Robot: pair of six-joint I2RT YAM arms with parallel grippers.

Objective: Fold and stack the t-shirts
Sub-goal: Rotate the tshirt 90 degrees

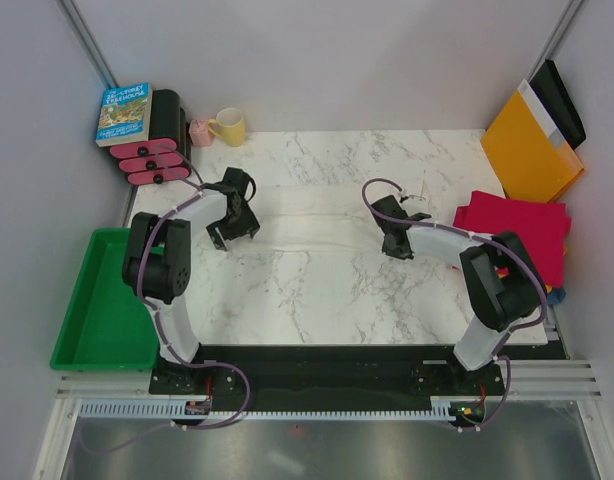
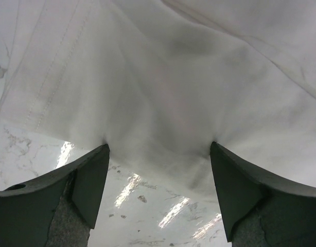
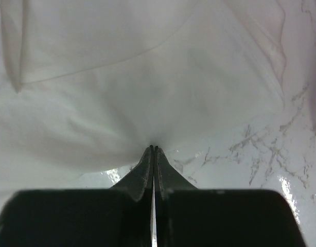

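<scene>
Thin plain white cloth t-shirt point(image 2: 173, 77) spread flat on the marbled white table point(image 1: 317, 300), one end effector at each side.

Far left, a green plastic tray point(image 1: 92, 300) beside the table. At the back left, a blue paperback book point(image 1: 124, 113), a small pink cup point(image 1: 201, 131) and a yellow mug point(image 1: 230, 126). Left end effector point(image 2: 158, 149): fingers wide apart, shirt edge lying against both tips, no grip. The shirt spans the table's middle between the arms, wrinkled. Right end effector point(image 3: 154, 149): fingers pressed together, their tips just at the edge of the shirt. Right edge, a crimson red folded t-shirt point(image 1: 517, 230) on top of a stack. Behind it, a stiff orange-yellow envelope point(image 1: 532, 150) leaning on the wall.
</scene>
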